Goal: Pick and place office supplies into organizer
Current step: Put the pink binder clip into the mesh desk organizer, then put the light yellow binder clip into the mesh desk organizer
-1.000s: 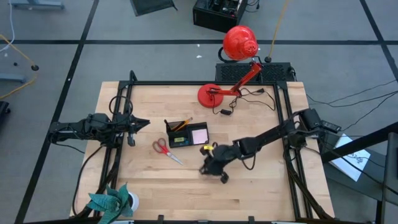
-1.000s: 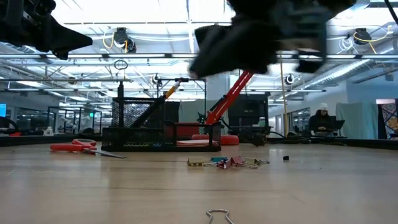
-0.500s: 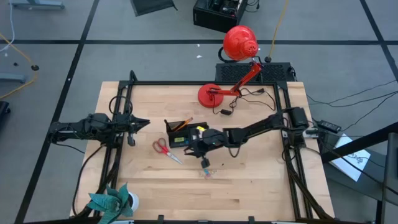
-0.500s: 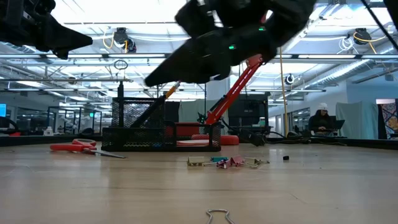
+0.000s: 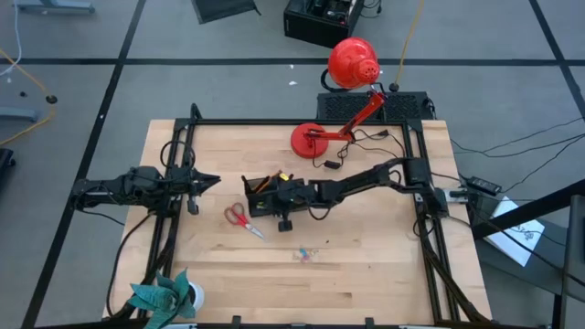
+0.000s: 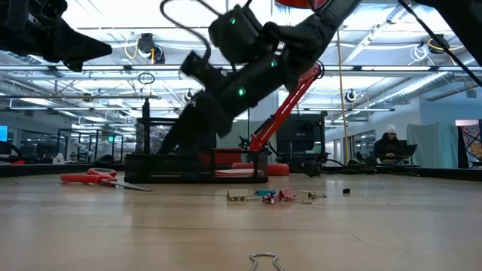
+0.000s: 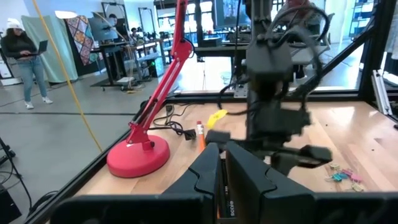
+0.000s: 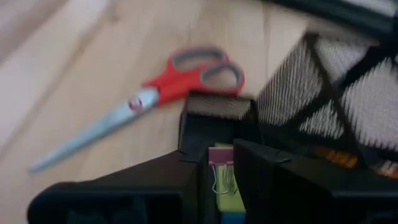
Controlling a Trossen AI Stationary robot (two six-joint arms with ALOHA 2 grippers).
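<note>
The black mesh organizer (image 5: pixel 260 199) stands at the table's middle, with an orange pencil (image 7: pixel 201 134) upright in it. Red-handled scissors (image 5: pixel 241 218) lie flat on the wood just left of it. My right gripper (image 5: pixel 277 198) hovers over the organizer's near side, slanting down, shut on a small pink binder clip (image 8: pixel 221 155). A few loose coloured clips (image 5: pixel 306 253) lie on the table nearer the front edge. My left gripper (image 5: pixel 208 181) waits shut at the left, pointing level toward the organizer. My right gripper pinches the pink clip's body (image 8: pixel 221 154) between its two fingers. Its wire handles (image 8: pixel 221 180) lie in the gap between them. The fingers slant down from the table's right side. The clip is lifted clear, above the organizer's mesh wall (image 8: pixel 217 106).
A red desk lamp stands on its round base (image 5: pixel 308 140) at the far edge, its cord (image 5: pixel 366 146) trailing beside it. A teal plant in a white pot (image 5: pixel 164 297) sits at the near left corner. One wire clip (image 6: pixel 263 261) lies close to the front edge.
My right gripper has travelled from the near middle of the table toward the far left, up to the organizer, tipping downward and rolling as it went. The loose clips it was over now show uncovered on the wood.
</note>
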